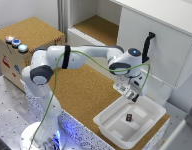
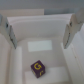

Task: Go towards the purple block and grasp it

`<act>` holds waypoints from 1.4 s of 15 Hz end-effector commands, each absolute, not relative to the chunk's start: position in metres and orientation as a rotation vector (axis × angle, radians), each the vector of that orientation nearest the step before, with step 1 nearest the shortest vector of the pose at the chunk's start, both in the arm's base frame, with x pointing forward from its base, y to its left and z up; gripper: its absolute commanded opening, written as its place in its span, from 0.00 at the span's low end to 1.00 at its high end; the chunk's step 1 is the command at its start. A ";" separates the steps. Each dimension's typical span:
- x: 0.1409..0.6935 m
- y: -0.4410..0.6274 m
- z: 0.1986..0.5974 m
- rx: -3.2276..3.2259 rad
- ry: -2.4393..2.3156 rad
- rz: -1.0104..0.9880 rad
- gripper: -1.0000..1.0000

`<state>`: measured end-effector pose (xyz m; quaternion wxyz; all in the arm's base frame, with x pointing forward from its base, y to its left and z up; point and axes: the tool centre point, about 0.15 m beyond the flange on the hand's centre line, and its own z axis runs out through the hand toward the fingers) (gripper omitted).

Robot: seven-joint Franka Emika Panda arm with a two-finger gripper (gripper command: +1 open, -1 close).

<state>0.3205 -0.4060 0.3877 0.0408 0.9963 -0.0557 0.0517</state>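
Note:
The purple block (image 1: 129,117) is a tiny dark cube lying on the floor of the white tray (image 1: 107,124). My gripper (image 1: 132,97) hangs above the tray, higher than the block and apart from it. In the wrist view the purple block (image 2: 37,67) shows a yellowish mark on its top face. It lies beyond the span of my fingers (image 2: 9,31), which stand wide apart with nothing between them. The gripper (image 2: 40,31) is open.
The tray sits on a cork-topped table (image 1: 81,92). White cabinet panels (image 1: 151,40) with a black handle (image 1: 146,45) rise behind the gripper. A cork box (image 1: 26,45) carrying three buttons (image 1: 16,43) stands at the exterior view's left.

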 end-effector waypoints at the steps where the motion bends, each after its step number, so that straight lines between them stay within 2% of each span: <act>1: 0.310 -0.406 0.344 2.949 -0.083 0.223 1.00; 7: 0.310 -0.406 0.344 2.949 -0.083 0.223 1.00; 8: 0.320 -0.409 0.355 3.029 -0.116 0.177 1.00; 10: 0.323 -0.404 0.353 3.068 0.072 0.175 1.00; 15: 0.319 -0.403 0.299 2.977 0.680 0.131 1.00; 21: 0.336 -0.424 0.263 2.967 0.980 0.157 1.00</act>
